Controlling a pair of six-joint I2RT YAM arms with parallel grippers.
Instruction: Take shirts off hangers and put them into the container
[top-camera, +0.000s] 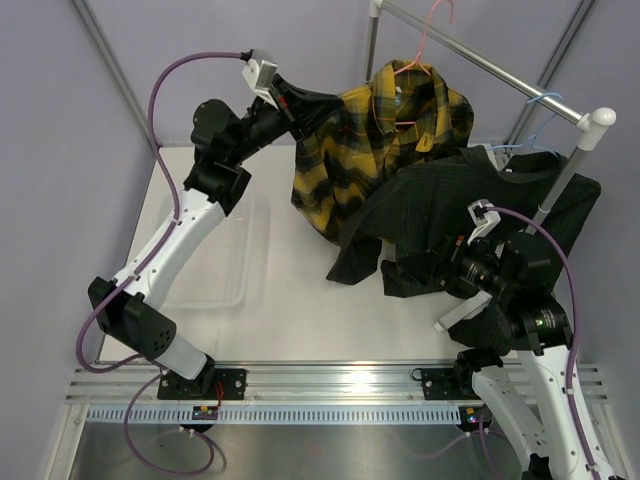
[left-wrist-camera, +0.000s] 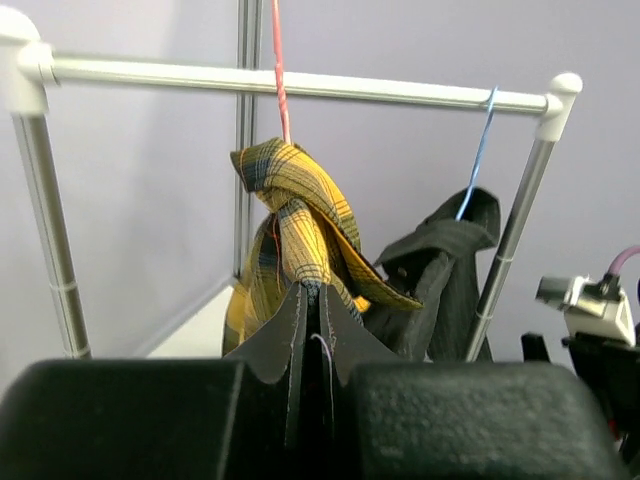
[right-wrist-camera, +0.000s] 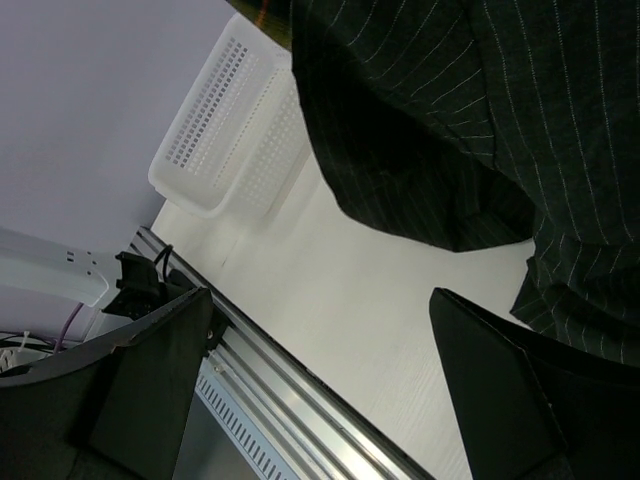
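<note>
The yellow-and-black plaid shirt (top-camera: 385, 150) hangs bunched from the pink hanger (top-camera: 425, 45) on the rail. My left gripper (top-camera: 302, 106) is shut on its left edge; in the left wrist view a fold of the plaid shirt (left-wrist-camera: 290, 205) is pinched between the closed fingers (left-wrist-camera: 275, 335) of the left gripper (left-wrist-camera: 312, 292). The black striped shirt (top-camera: 470, 195) droops from the blue hanger (top-camera: 545, 105), clear above the table. My right gripper (top-camera: 445, 272) sits low beside its hem, open, with nothing between the fingers (right-wrist-camera: 150, 390) of the right gripper (right-wrist-camera: 320, 300). The white container (top-camera: 215, 265) lies at the left.
The metal rail (left-wrist-camera: 300, 85) and its post (top-camera: 570, 165) stand at the back right. In the right wrist view the black shirt (right-wrist-camera: 480, 120) hangs above, the container (right-wrist-camera: 235, 130) lies beyond it, and the aluminium front rail (right-wrist-camera: 300, 400) runs below.
</note>
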